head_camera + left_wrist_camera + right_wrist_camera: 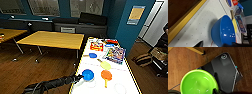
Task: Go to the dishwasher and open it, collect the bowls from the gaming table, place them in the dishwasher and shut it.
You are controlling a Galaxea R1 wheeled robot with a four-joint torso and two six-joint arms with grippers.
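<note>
The gaming table (79, 67) has a white top and yellow sides and fills the right half of the head view. A blue bowl (88, 74) sits near its left edge. My left arm reaches in from the lower left, and my left gripper (80, 77) is at the bowl's rim. In the left wrist view the blue bowl (223, 32) lies between the dark fingertips (199, 44), with a gap on one side, so the left gripper (218, 45) is open. My right gripper (216, 91) is shut on the rim of a light green bowl (198, 83) above the floor. The dishwasher is out of view.
An orange round piece (106, 75) with a thin handle lies beside the blue bowl; I cannot tell if it is a bowl. Blue (92, 55) and yellow (105, 65) paddles, game boxes (115, 55) and clear rings (120, 88) share the table. A yellow-wood table (52, 39) stands to the left. My dark base (224, 70) is below the green bowl.
</note>
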